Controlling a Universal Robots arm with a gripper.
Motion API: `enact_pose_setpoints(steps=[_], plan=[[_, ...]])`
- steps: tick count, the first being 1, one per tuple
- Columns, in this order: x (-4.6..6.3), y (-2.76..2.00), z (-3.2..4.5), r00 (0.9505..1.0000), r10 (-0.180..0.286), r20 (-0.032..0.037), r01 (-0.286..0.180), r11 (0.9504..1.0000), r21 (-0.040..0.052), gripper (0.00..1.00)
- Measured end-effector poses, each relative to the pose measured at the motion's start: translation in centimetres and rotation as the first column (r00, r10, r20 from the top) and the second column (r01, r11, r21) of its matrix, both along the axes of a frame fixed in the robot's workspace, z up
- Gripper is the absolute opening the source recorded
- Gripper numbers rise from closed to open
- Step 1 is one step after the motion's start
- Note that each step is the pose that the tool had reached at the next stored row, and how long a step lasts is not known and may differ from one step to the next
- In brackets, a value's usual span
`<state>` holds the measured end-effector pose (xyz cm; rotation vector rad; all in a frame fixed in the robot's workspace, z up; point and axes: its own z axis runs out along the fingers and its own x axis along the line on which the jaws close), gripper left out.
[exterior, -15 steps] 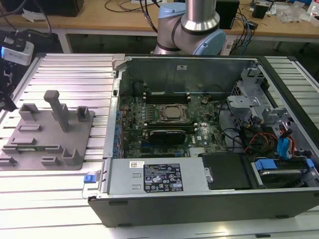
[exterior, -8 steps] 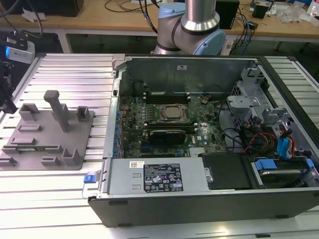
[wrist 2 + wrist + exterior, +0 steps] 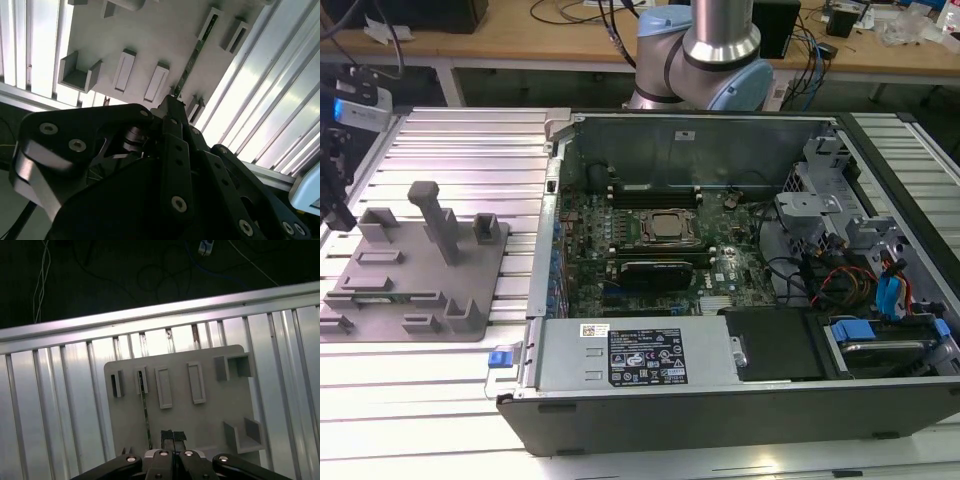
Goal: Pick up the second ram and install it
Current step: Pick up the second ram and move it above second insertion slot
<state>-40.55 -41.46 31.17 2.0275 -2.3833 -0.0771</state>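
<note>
The second ram (image 3: 145, 412) is a thin dark stick standing on edge in slotted holders on a grey fixture plate (image 3: 210, 420). In the second wrist view the ram (image 3: 194, 52) runs across the plate (image 3: 150, 40) toward my black fingertips (image 3: 172, 105). My gripper (image 3: 173, 436) hovers over the plate with its two pads pressed together, and the ram's near end lies just beside them, not between them. In the exterior view my gripper (image 3: 336, 212) hangs at the far left, above the plate (image 3: 420, 300) and the ram (image 3: 380, 297).
The plate carries several raised blocks and a tall post (image 3: 438, 220). It rests on a ribbed aluminium table (image 3: 470, 140). On the exterior view's right stands the open computer case (image 3: 620, 400), with the CPU socket (image 3: 667, 227) and black memory slots (image 3: 655, 190) inside.
</note>
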Motion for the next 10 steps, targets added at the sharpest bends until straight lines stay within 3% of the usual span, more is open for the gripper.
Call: enact_pose_setpoints(steps=[10], plan=[[0.0,-0.01,-1.04,1.0,0.0,-0.0001,0.0,1.0,-0.0001,0.08]])
